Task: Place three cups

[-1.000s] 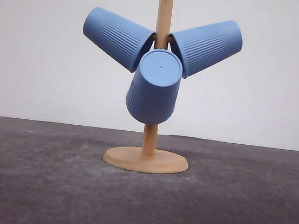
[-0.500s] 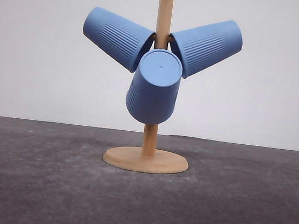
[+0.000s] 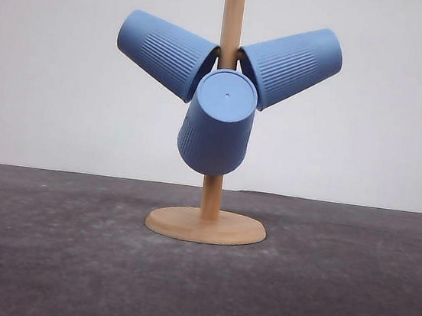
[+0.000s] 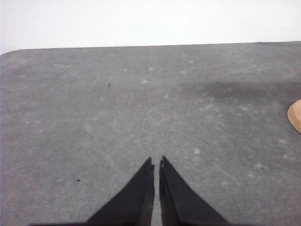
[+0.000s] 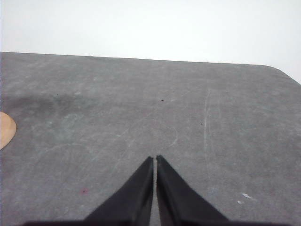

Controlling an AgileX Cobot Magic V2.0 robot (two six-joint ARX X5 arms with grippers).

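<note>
Blue cups all hung on wooden stand (image 3: 207,223): left cup (image 3: 166,54) at ten o'clock, right cup (image 3: 290,66) at two, front cup (image 3: 217,124) at six. Left gripper (image 4: 156,165) and right gripper (image 5: 155,161) pinched closed, empty, over grey table (image 3: 45,253). Placing seemingly finished.

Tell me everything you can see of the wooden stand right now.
The wooden stand looks like pale, smooth wood: a round flat base resting on the dark grey table and a straight upright post running out of the top of the front view. Three light-blue ribbed cups hang on it: the left cup and right cup angle up and outward, and the front cup points its flat bottom towards the camera, hiding part of the post. An edge of the base shows in both wrist views.
</note>
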